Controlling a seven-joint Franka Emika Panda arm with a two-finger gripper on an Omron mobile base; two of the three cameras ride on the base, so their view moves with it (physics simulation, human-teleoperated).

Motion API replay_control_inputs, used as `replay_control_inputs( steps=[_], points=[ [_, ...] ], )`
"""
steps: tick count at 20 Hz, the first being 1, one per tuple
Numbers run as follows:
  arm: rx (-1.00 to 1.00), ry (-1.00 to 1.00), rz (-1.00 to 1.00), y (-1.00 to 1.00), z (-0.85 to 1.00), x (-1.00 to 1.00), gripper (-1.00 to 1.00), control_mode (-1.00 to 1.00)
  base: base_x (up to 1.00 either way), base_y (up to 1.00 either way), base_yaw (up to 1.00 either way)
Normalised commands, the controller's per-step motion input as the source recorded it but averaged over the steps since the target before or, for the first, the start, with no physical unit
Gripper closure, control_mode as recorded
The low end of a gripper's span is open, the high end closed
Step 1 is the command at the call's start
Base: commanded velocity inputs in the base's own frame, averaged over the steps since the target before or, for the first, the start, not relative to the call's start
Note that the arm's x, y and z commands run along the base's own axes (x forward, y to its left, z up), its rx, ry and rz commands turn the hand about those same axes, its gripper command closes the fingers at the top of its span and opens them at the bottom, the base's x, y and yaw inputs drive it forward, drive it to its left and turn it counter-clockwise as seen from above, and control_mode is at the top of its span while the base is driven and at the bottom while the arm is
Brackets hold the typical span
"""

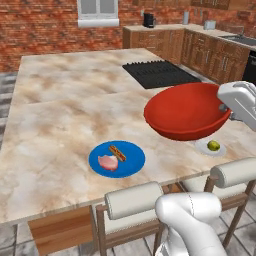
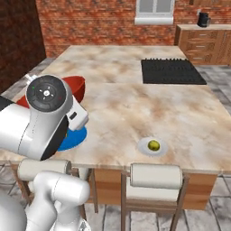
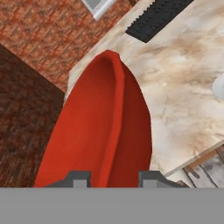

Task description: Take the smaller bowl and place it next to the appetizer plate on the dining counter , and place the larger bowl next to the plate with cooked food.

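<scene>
Our marbled counter [image 1: 60, 100] spreads widest, with a black cooktop [image 1: 160, 73] at its far side. Above it we carry the red bowl [image 1: 186, 111] clear of the surface, presumably so it passes over the dishes. The blue plate [image 1: 117, 159] with meat lies near the front edge, the small white plate [image 1: 210, 147] beside it. Our gripper [image 3: 112, 178] is clamped across the bowl's rim.

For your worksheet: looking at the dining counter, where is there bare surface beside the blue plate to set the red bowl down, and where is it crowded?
Bare marble lies left of and behind the blue plate, out to the dining counter edge and toward the black cooktop. It is tighter to the right, where the held red bowl hangs over the gap toward the white appetizer plate.
</scene>
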Motion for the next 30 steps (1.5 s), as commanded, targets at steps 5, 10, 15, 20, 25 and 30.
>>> replay_control_inputs(
  steps=[5,10,15,20,25,30],
  points=[
    [0.0,0.0,0.0,0.0,0.0,0.0,1.0,1.0,0.71,0.0,-0.25],
    [0.0,0.0,0.0,0.0,0.0,0.0,1.0,1.0,0.67,0.06,-0.04],
    [0.03,0.0,0.08,-0.12,-0.22,0.42,1.0,-1.0,0.12,0.0,0.01],
    [0.04,-0.04,0.05,-0.26,-0.1,0.35,1.0,-1.0,0.0,0.0,0.0],
    [0.06,-0.04,0.0,0.0,-0.16,0.27,1.0,-1.0,0.0,0.0,0.0],
    [0.16,0.02,-0.11,0.03,-0.05,0.24,1.0,-1.0,0.0,0.0,0.0]
  ],
)
